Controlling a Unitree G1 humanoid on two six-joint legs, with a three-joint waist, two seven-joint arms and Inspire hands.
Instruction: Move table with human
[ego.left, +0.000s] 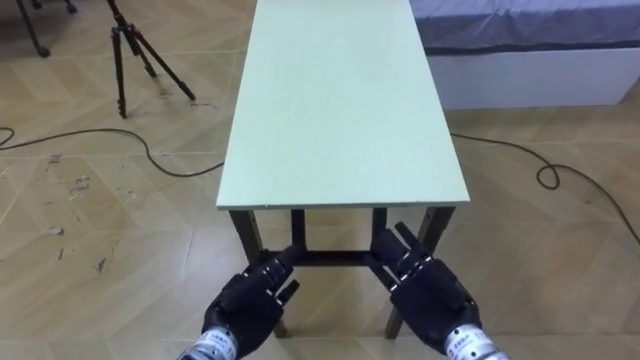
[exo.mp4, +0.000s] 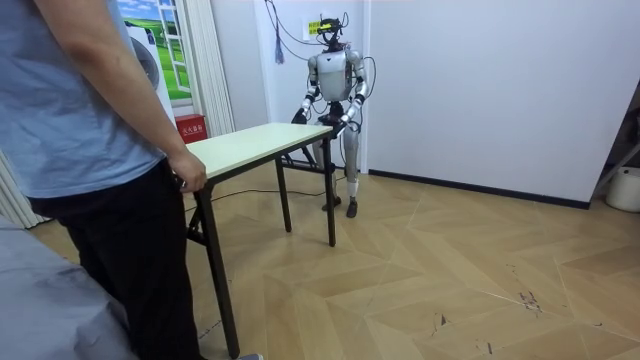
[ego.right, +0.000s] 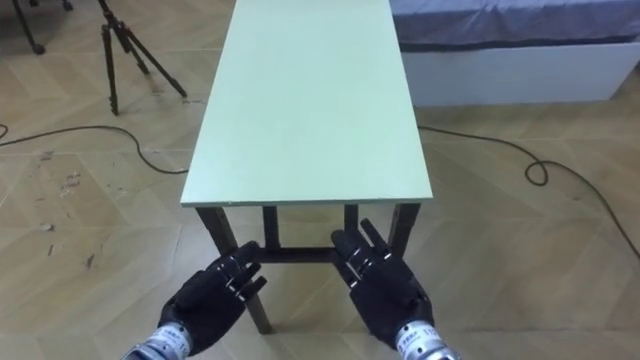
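Note:
A long table (ego.left: 340, 100) with a pale green top and dark legs stretches away from me. Both my hands are black. My left hand (ego.left: 250, 300) and right hand (ego.left: 430, 290) are held low in front of the table's near end, fingers straight and open, pointing at the dark crossbar (ego.left: 330, 257) under the edge. I cannot tell if the fingertips touch it. In the room view I stand at one end of the table (exo.mp4: 255, 143), close to a white wall. At the other end a person (exo.mp4: 90, 120) has a hand (exo.mp4: 188, 172) on the table's edge.
A black tripod (ego.left: 130, 50) stands on the wooden floor to the table's left, with a cable (ego.left: 150, 155) trailing beside it. Another cable (ego.left: 545, 175) loops on the right. A low bed (ego.left: 530, 50) lies at the far right. A red box (exo.mp4: 190, 128) sits by the curtain.

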